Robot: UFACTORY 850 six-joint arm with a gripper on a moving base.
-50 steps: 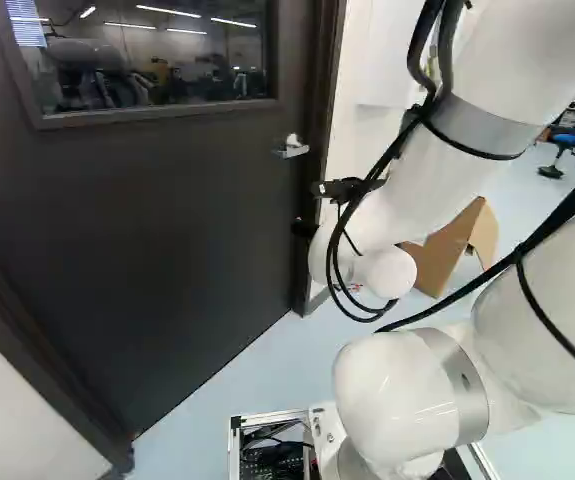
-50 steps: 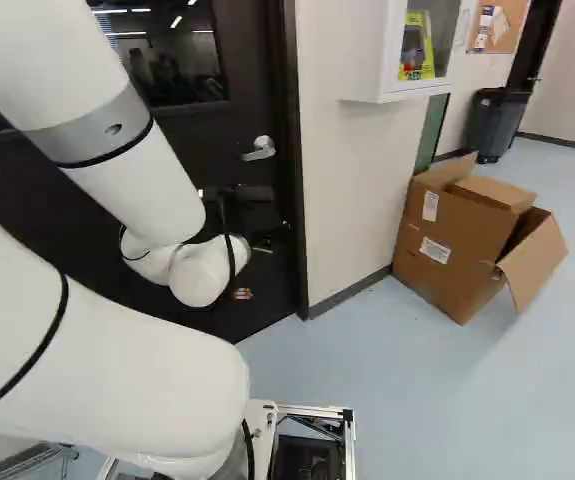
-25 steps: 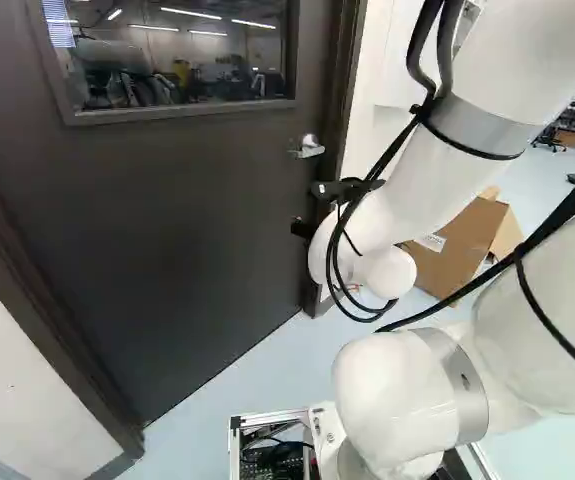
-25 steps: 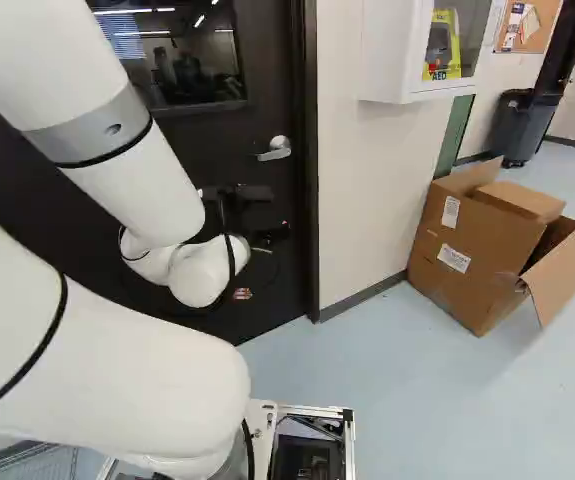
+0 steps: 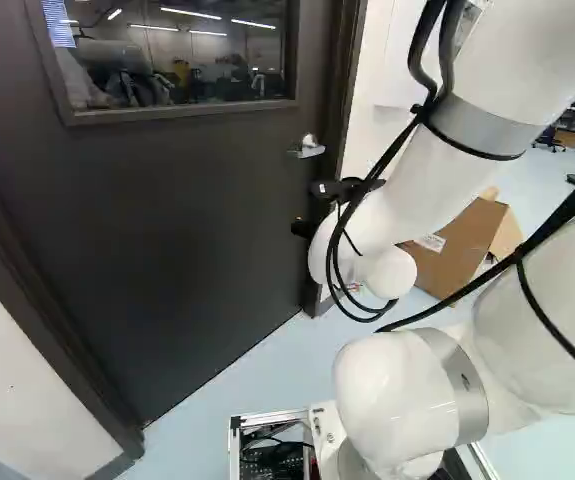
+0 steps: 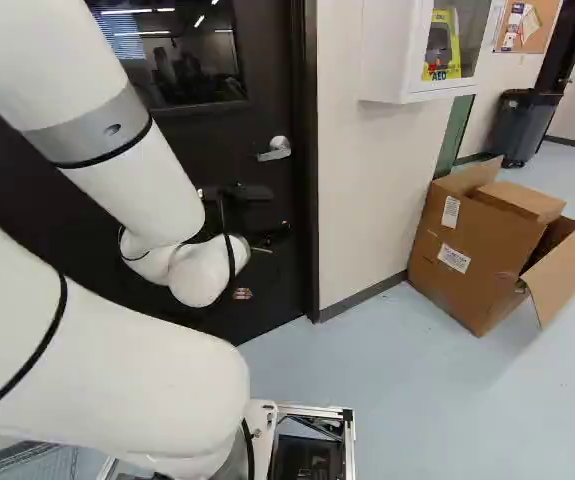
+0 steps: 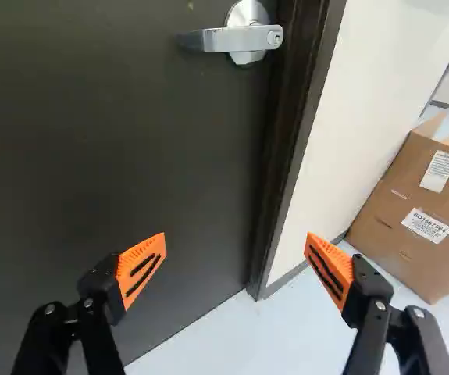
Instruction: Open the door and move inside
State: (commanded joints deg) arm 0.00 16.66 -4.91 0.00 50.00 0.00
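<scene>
Door [image 5: 187, 220], left in left base view: your gripper [image 7: 236, 238], wide open, empty, could undershoot the handle [image 7: 224, 39], sitting low.

In my right base view I see the door [image 6: 222, 130] at the left, beyond my arm [image 6: 157, 190], its window [image 6: 167, 65] set above and left of the handle [image 6: 275, 149]. Right of the door I have the wall [image 6: 352, 200], with a cabinet [image 6: 382, 60] mounted on it. The box [image 6: 462, 240] stands on the floor [image 6: 417, 400] beside the wall; farther back, the bin [image 6: 525, 125] stands below the notice board [image 6: 515, 25].
</scene>
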